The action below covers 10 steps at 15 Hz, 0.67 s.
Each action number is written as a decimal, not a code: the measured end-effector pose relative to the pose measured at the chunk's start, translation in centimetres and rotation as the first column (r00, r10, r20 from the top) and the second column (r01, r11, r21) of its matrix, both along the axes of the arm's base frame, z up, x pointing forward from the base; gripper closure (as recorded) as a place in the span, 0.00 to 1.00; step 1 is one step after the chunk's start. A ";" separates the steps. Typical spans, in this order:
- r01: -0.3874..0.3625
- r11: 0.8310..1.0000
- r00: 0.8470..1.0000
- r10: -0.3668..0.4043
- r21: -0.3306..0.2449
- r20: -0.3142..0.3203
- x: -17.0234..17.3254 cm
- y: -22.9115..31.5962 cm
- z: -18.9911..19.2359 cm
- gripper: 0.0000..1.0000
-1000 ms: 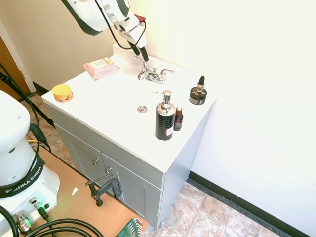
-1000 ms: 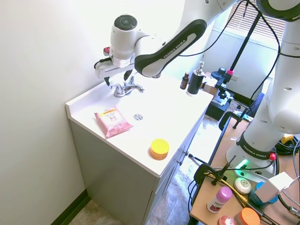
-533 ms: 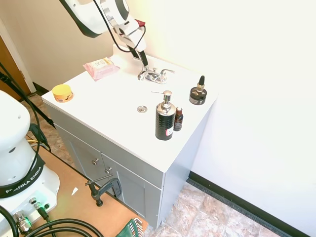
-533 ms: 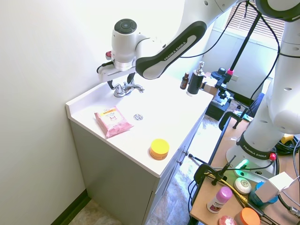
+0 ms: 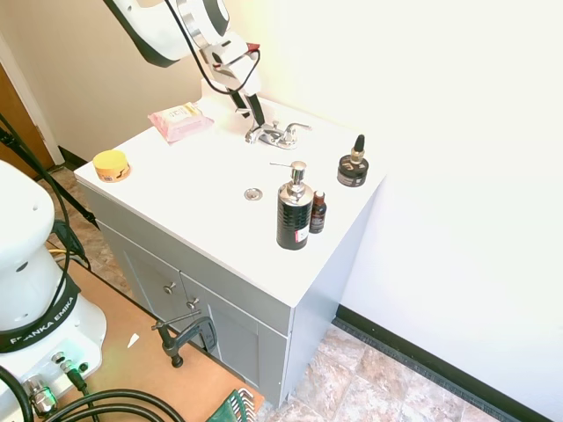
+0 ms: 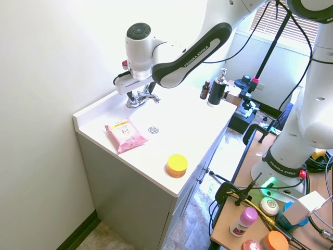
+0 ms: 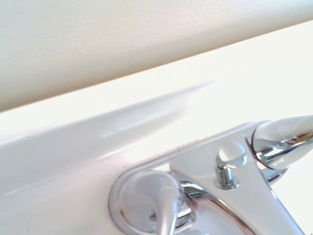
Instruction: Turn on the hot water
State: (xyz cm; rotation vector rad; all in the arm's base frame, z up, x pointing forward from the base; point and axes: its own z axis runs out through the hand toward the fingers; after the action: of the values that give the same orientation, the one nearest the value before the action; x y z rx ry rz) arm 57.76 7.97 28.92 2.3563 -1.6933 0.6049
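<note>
The chrome faucet (image 5: 278, 134) stands at the back of the white vanity top (image 5: 202, 185), also seen as the faucet (image 6: 142, 98) from the other side. Its left lever (image 5: 256, 134) is the hot water tap handle. My gripper (image 5: 254, 116) hangs low over that lever, dark fingers pointing down. In the second exterior view the gripper (image 6: 136, 93) looks open, one finger on each side of the faucet's near end. The wrist view shows the lever base (image 7: 146, 200) close up, below the backsplash.
A pink wipes pack (image 5: 180, 120) and a yellow tin (image 5: 111, 164) lie left of the faucet. A black soap dispenser (image 5: 294, 211), a small brown bottle (image 5: 318, 212) and a black jar (image 5: 353, 167) stand to the right. The drain (image 5: 253, 193) sits mid-counter. The wall is right behind the faucet.
The gripper has come down and slightly toward the faucet, from above the backsplash to just over the left lever. Nothing else moved.
</note>
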 end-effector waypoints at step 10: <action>-0.020 0.994 0.995 0.030 0.108 -0.093 -4.2 -0.8 1.7 0.00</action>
State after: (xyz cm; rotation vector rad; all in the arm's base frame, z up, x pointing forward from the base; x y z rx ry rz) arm 53.55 7.13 30.66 2.4405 -1.6970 0.4087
